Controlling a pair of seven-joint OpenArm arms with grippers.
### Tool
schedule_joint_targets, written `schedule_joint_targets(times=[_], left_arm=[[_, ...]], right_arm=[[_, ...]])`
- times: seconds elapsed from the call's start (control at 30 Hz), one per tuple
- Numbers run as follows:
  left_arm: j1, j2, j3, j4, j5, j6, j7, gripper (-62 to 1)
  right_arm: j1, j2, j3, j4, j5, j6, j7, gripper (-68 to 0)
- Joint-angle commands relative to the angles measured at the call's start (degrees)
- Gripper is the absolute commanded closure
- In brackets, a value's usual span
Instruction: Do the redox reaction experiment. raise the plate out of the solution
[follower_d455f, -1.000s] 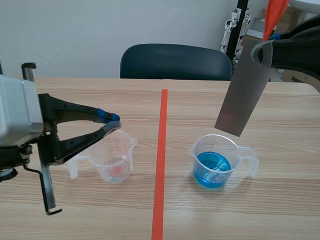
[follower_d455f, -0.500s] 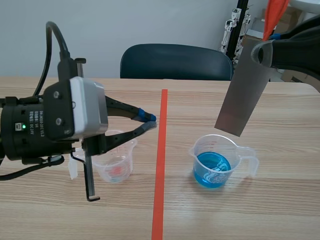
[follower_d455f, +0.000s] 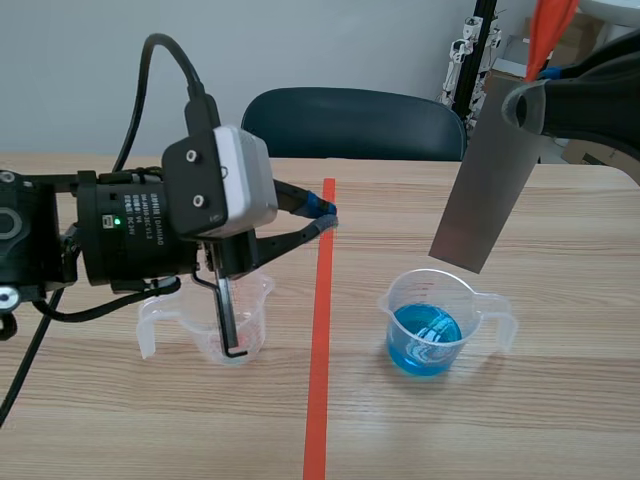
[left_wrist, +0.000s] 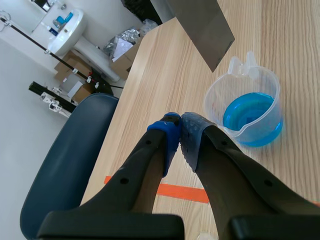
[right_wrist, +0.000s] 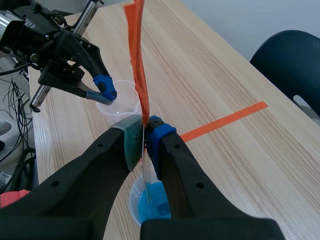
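A grey metal plate (follower_d455f: 485, 190) with an orange strip (follower_d455f: 550, 25) at its top hangs tilted, clear of the liquid. Its lower edge is just above the clear beaker of blue solution (follower_d455f: 430, 325). My right gripper (follower_d455f: 527, 106) is shut on the plate's upper end. In the right wrist view the plate (right_wrist: 145, 172) shows edge-on between the right gripper's (right_wrist: 145, 129) pads, over the blue beaker (right_wrist: 150, 202). My left gripper (follower_d455f: 325, 215) is shut on nothing, near the tape line. From the left wrist view, the left gripper (left_wrist: 179, 132) points toward the blue beaker (left_wrist: 250, 117) and plate (left_wrist: 200, 25).
A second clear beaker (follower_d455f: 215, 320), almost empty, stands under the left arm. An orange-red tape line (follower_d455f: 320, 350) runs down the table's middle. A dark chair (follower_d455f: 350, 125) stands behind the far edge. Cables and boxes lie beyond the table's right end.
My left arm has swung to the right, bringing its shut fingers from above the near-empty beaker to the tape line. The right arm and plate have not moved.
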Motion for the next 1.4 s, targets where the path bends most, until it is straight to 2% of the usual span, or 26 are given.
schedule_joint_targets(times=[0.0,0.6,1.37], left_arm=[[-1.2,0.9,0.5,0.8,-0.8,0.3,-0.2,-4.0],[-4.4,3.1,4.8,0.7,-0.8,-0.1,0.1,-4.0],[-4.4,3.1,4.9,0.7,-0.8,-0.1,0.1,-4.0]], right_arm=[[1.0,0.0,1.6,0.4,0.9,0.0,1.1,-0.4],[1.0,0.0,1.6,0.4,0.9,0.0,1.3,-0.4],[1.0,0.0,1.6,0.4,0.9,0.0,2.6,-0.4]])
